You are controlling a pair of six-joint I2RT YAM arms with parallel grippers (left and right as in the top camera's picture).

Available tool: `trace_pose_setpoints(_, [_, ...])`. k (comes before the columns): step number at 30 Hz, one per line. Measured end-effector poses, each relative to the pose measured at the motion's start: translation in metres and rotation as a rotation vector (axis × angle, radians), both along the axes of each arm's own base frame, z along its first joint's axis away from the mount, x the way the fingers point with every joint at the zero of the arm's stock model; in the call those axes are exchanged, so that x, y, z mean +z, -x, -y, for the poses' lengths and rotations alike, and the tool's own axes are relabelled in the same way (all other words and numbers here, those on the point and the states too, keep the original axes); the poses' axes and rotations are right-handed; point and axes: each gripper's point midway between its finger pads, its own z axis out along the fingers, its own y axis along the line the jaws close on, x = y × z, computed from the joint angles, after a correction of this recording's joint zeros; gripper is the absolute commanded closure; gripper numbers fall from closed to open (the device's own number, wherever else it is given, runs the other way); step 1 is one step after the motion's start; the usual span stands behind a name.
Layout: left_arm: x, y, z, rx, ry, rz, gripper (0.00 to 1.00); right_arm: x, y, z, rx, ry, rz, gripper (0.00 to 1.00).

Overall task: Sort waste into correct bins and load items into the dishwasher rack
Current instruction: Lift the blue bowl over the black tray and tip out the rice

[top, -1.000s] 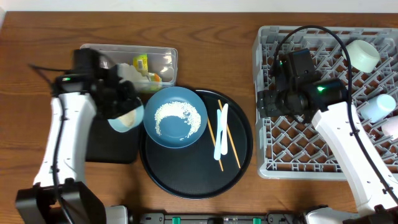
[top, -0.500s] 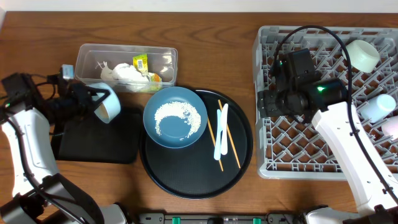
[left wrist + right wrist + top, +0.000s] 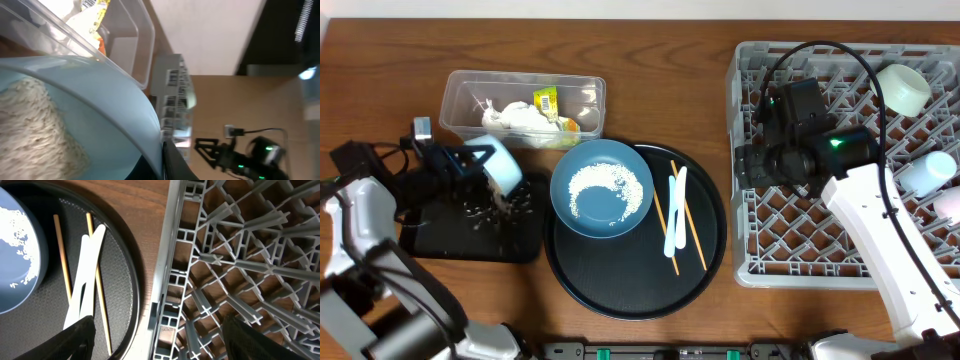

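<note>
Small teal bowl (image 3: 498, 165): pale, thin-walled, tipped on its side, with one clump of white rice (image 3: 30, 125) clinging inside. The left gripper (image 3: 470, 163) pinches its rim, a dark finger (image 3: 172, 170) lying against the wall. Directly below these jaws is the shallow black tray (image 3: 440, 235), with pale specks that look like grains scattered on it. Just beyond the jaws is one clear tub (image 3: 590, 95) holding crumpled tissues (image 3: 515, 118) and one yellow-green wrapper (image 3: 547, 100). Beside the jaws, toward the other arm, one large blue bowl (image 3: 603, 152) with a patch of rice sits on the round black tray (image 3: 620, 290), along with two chopsticks (image 3: 690, 225) and two white spoons (image 3: 674, 215). The right gripper (image 3: 160, 330) has its jaws spread wide and empty, straddling the edge of the grey rack (image 3: 240, 255); the chopsticks and spoons lie just outside one finger. There are three white cups (image 3: 903, 87) in the rack, well beyond these jaws, one cut by the frame edge.
</note>
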Motion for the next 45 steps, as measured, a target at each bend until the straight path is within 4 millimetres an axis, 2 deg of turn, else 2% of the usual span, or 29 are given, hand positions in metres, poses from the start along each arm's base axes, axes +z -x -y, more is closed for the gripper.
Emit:
trace_pose_setpoints(7, [-0.013, -0.004, -0.008, 0.017, 0.133, -0.023, 0.94, 0.0, 0.0, 0.0, 0.0, 0.0, 0.0, 0.23])
trace_pose_setpoints(17, [-0.006, -0.001, -0.009, 0.029, 0.208, -0.022, 0.94, 0.0, 0.0, 0.001, -0.002, 0.006, 0.001, 0.23])
trace_pose_setpoints(34, [-0.007, -0.001, -0.01, 0.029, 0.202, -0.025, 0.94, 0.0, 0.0, 0.001, -0.003, 0.008, 0.002, 0.23])
trace_pose_setpoints(40, [-0.024, 0.002, -0.01, 0.036, 0.138, -0.11, 0.94, 0.0, 0.0, 0.001, -0.003, 0.008, 0.002, 0.23])
trace_pose_setpoints(45, [-0.013, 0.001, -0.008, 0.027, 0.175, -0.049, 0.94, 0.0, 0.0, 0.001, -0.003, 0.008, 0.002, 0.23])
